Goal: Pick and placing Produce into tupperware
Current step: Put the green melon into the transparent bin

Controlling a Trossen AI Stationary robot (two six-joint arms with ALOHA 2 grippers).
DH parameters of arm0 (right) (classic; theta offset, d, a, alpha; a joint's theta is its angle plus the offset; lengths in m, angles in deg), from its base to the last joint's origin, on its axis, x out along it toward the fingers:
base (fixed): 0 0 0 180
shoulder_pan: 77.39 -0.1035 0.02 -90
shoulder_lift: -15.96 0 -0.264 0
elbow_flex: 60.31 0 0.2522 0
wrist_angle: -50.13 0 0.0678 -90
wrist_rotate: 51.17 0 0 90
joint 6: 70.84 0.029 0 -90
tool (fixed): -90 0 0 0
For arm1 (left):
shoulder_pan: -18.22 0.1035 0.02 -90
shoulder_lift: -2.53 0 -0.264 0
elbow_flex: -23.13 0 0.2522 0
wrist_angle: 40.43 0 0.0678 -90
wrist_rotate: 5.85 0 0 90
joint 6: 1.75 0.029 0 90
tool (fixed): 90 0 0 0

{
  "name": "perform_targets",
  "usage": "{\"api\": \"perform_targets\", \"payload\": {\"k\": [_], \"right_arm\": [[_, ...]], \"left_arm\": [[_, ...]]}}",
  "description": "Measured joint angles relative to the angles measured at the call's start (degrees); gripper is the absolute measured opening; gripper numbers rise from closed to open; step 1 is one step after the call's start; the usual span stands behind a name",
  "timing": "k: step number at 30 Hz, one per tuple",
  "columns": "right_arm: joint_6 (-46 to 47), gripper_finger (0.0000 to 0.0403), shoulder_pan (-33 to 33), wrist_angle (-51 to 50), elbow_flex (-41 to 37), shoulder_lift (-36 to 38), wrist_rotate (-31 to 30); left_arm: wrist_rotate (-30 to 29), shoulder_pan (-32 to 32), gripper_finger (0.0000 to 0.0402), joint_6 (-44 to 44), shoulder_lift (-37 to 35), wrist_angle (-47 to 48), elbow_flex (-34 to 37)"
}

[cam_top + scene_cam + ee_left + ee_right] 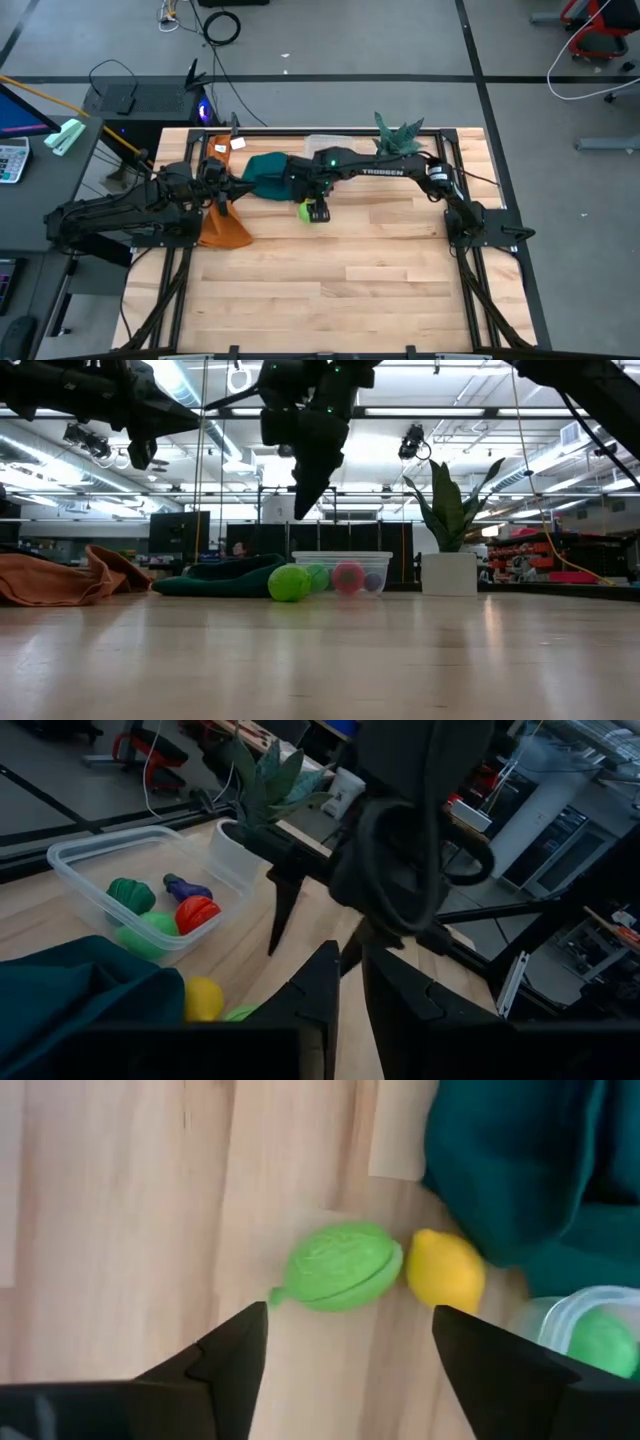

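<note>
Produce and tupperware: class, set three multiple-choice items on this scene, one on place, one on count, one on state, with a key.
1. Where does the yellow piece lie?
A. in the tupperware
B. on the table beside the light green piece
C. on the orange cloth

2. How many pieces lie in the tupperware?
A. two
B. four
C. six

3. The right gripper's fingers are:
A. open and empty
B. shut on the lemon
C. out of view

Key: B, it touches the light green piece on wood; B, dark green, purple, red, green inside; A, they straddle empty air.
</note>
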Motion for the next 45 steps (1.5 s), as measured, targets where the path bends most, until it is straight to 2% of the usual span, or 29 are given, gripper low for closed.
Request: {"api": "perform_targets", "payload": {"k": [5, 14, 21, 26, 31, 34, 39, 45], "right_arm": [[8.43, 0.0264, -1.36, -3.06, -0.81, -0.07, -3.03], [18.40, 0.0256, -3.88, -6.16, -0.86, -0.04, -3.26], [22.99, 0.0249, -6.15, -5.89, -7.57, 1.03, -4.06], [30.45, 0.0243, -7.07, 4.69, -23.31, 10.25, -4.57], [39.82, 0.0237, -7.06, 26.85, -42.96, 24.35, -6.17], [43.45, 0.0236, -7.22, 38.43, -51.72, 30.14, -6.50], [43.72, 0.0242, -9.19, 46.50, -60.05, 32.51, -7.98], [43.75, 0.0263, -11.19, 51.65, -61.44, 29.34, -10.27]], "left_arm": [[0.86, -0.03, 0.0051, -0.09, 0.00, 0.02, 0.00], [3.87, -0.03, 0.0057, -0.13, -0.11, 0.04, 0.00], [8.62, -0.06, 0.0048, -0.28, -0.45, 0.09, 0.00], [8.98, -0.05, 0.0046, -0.39, -0.92, -0.01, 0.00], [9.01, -0.03, 0.0048, -0.11, -0.87, 0.02, 0.00], [9.01, -0.03, 0.0048, -0.09, -0.87, -0.01, 0.00], [9.01, -0.03, 0.0045, -0.13, -0.87, -0.01, 0.00], [9.01, -0.03, 0.0046, -1.37, -0.87, -0.01, 0.00]]}}
